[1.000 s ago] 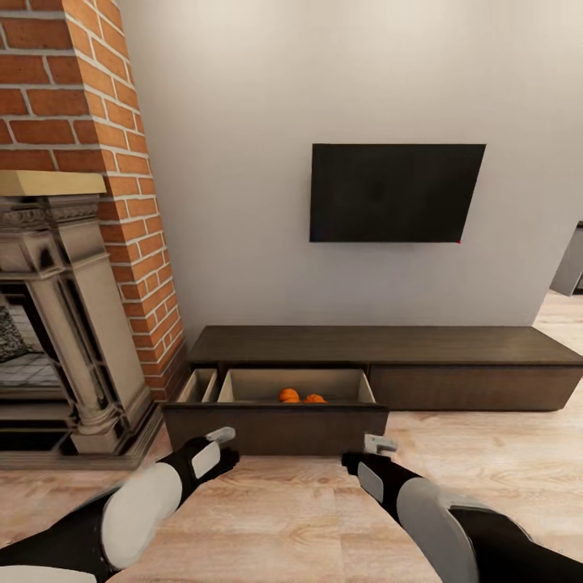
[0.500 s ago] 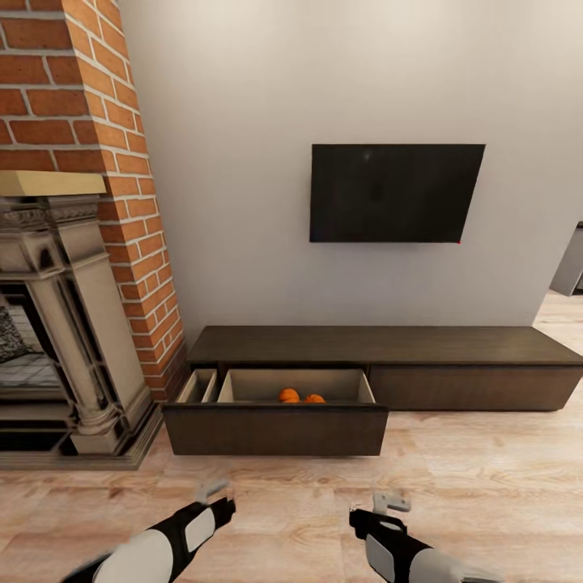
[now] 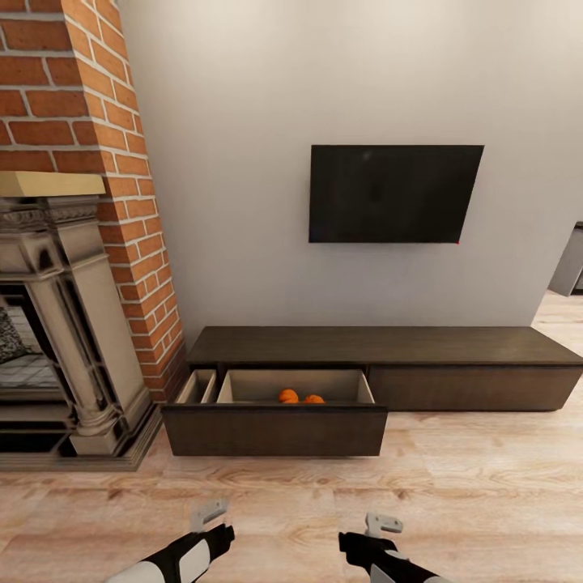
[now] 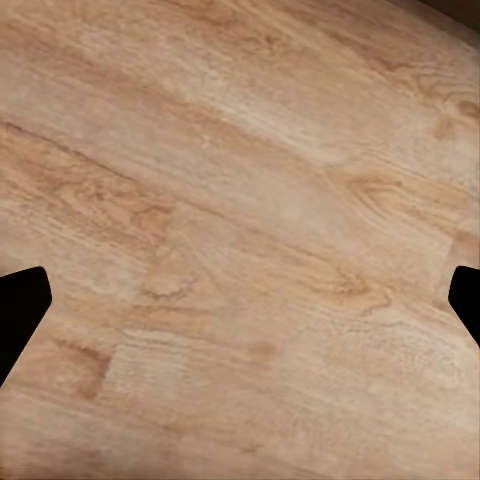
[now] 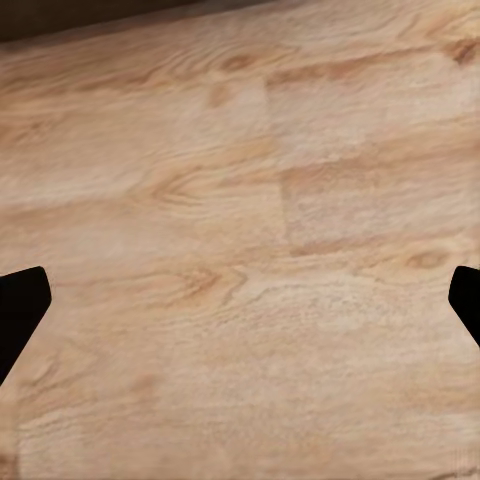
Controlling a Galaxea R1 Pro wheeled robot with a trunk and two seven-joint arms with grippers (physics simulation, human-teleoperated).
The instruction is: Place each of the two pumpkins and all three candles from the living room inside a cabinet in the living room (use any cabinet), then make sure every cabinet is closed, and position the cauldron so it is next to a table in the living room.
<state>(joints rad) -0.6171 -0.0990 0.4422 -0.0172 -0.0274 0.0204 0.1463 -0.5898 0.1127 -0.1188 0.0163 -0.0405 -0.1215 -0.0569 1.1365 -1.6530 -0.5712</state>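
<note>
The long dark-brown cabinet runs along the wall under the TV. Its left drawer is pulled out, pale inside, and two orange pumpkins lie at its back. My left gripper and right gripper hang low at the bottom of the head view, well short of the drawer front. Both are open and empty, with their dark fingertips spread wide over bare plank floor in the wrist views. The drawer front hides whatever else lies inside the drawer.
A red-brick chimney and an ornate grey fireplace surround stand at the left, close beside the drawer. A black TV hangs on the wall. Light wood floor stretches between me and the cabinet.
Both arms have drawn back and down from just in front of the drawer to the bottom edge of the view. The drawer and pumpkins have not moved.
</note>
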